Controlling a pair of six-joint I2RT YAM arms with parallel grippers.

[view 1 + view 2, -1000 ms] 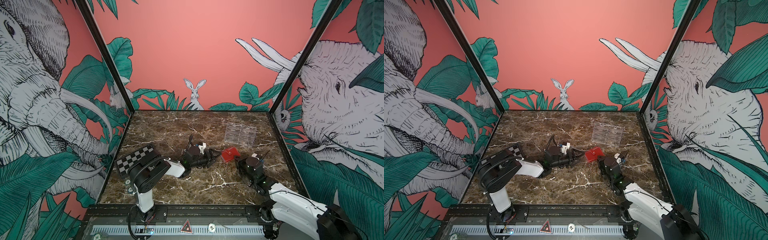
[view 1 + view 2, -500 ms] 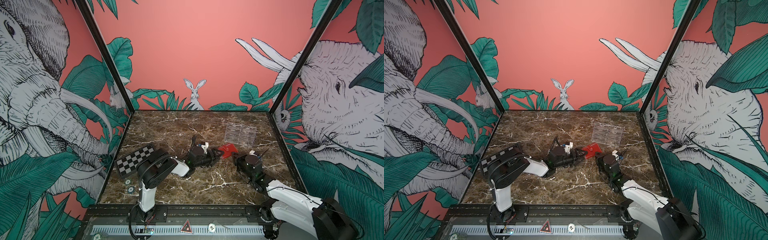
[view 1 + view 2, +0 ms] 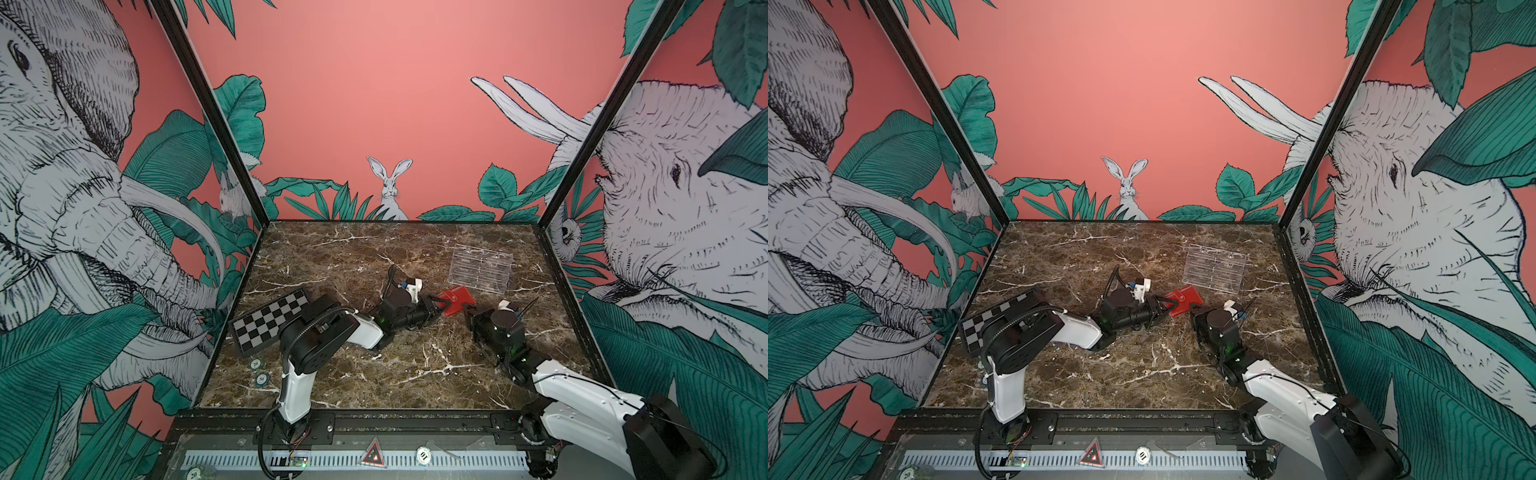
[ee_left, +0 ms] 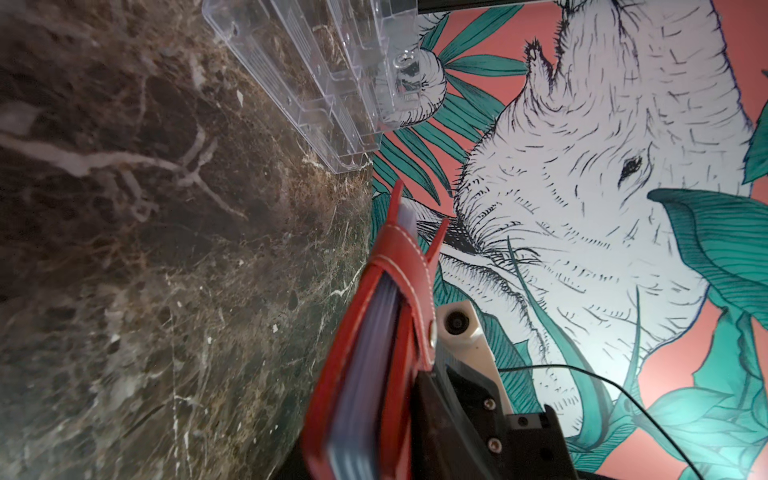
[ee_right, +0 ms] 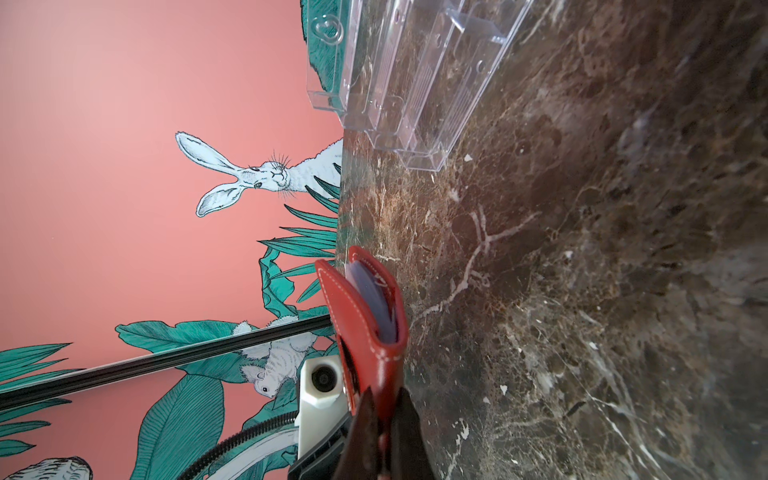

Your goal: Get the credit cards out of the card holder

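Note:
The red card holder [image 3: 458, 300] [image 3: 1185, 301] hangs well above the marble table [image 3: 415, 374], held from both sides. My left gripper [image 3: 441, 309] [image 3: 1163, 309] comes in from the left and is shut on its snap-tab end. In the left wrist view, the holder [image 4: 353, 340] sits between the jaws, with a black finger [image 4: 444, 415] pressed on its cover. My right gripper [image 3: 469, 311] [image 5: 384, 419] is shut on the opposite red edge [image 5: 365, 328]. Pale bluish layers [image 4: 370, 365] show inside. I cannot tell the credit cards from the sleeves.
A clear acrylic tiered stand [image 3: 480, 272] [image 3: 1214, 268] stands behind and right of the holder. A black-and-white chequered board [image 3: 270, 322] lies at the left edge, with two small round tokens [image 3: 258, 371] in front of it. Walls enclose three sides.
My left gripper has reached right to the card holder and its jaws have closed on it. My right gripper has kept its grip and stayed almost in place.

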